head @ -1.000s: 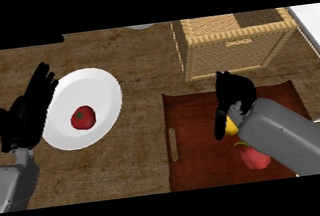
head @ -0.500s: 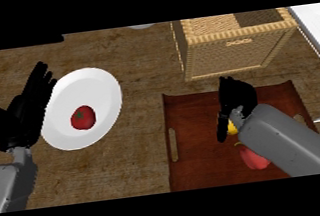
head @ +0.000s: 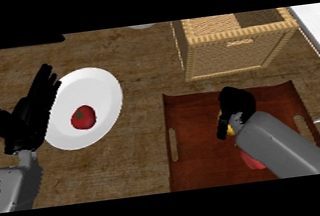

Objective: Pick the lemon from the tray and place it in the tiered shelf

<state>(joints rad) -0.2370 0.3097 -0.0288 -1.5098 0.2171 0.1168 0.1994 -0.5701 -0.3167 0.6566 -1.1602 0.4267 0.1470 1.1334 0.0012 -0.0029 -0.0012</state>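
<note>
Our lemon (head: 231, 130) is just a yellow sliver on the brown tray (head: 197, 140) under the right hand (head: 236, 105), which we can't tell is closed or not, and we figure it's light, firm, a bit slick, so cup its middle.

Right hand (head: 235, 104) over lemon (head: 230, 131) on tray (head: 195, 126)
</note>
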